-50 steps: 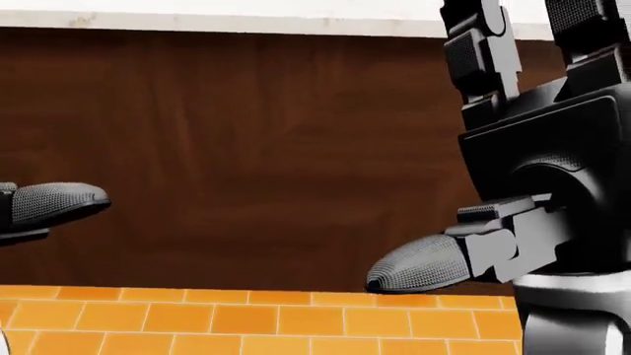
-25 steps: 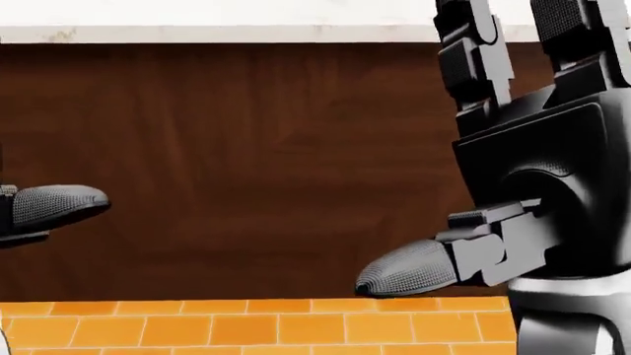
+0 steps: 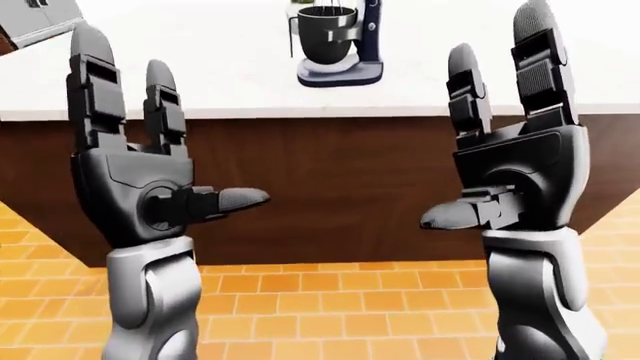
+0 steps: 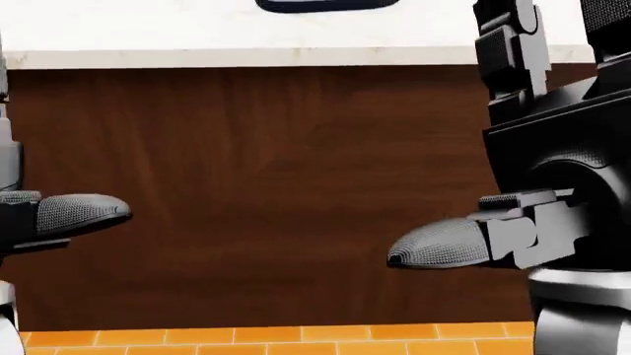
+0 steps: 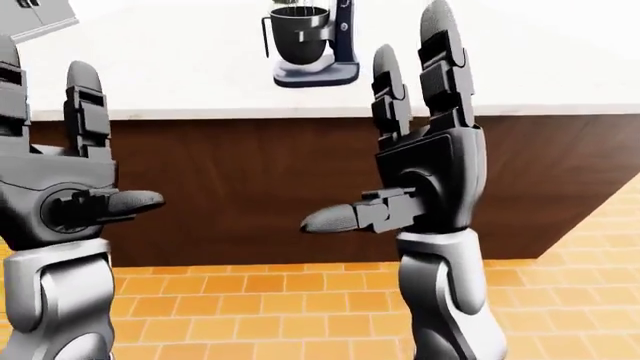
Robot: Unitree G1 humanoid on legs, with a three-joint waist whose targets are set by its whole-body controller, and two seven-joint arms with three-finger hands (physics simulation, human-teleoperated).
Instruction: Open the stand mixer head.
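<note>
White marble countertop [image 3: 200,67] carried the dark-blue stand mixer with its black bowl [image 3: 338,41], well beyond both my raised hands, left hand [image 3: 140,187] and right hand [image 3: 515,176] (each splayed wide, holding nothing); the right seemed slightly nearer.

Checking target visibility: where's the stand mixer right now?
The stand mixer sits at top centre of the left-eye view on the white countertop, above the dark wood counter face, between the raised left hand and right hand, neither touching it.
</note>
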